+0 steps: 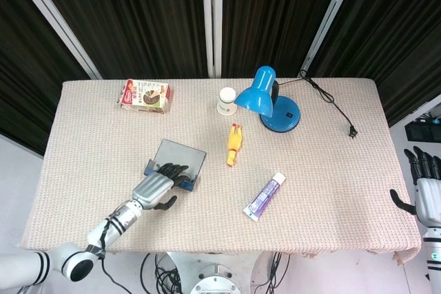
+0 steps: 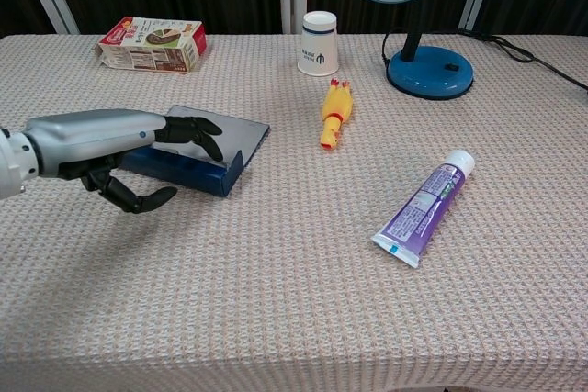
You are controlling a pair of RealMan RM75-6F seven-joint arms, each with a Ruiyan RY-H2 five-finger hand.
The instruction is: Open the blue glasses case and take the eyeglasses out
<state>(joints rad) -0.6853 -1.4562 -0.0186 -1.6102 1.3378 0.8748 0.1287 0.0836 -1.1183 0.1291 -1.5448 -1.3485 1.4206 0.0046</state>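
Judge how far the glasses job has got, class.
Done: the case lies open, lid up. In hand: the left hand reaches over its tray with fingers spread, holding nothing that shows. Left: the glasses are not out on the table; the hand hides the tray. The right hand waits off the table.

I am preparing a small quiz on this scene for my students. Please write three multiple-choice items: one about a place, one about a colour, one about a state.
1. What lies beside the desk lamp, on its left?
A. white cup
B. toothpaste tube
C. snack box

2. What colour is the rubber chicken?
A. green
B. yellow
C. purple

3. How is the glasses case?
A. shut
B. upside down
C. open

Answers: 1 A, the cup stands next to the lamp. 2 B, its body is yellow. 3 C, the lid is folded back, and the left hand reaches over it.
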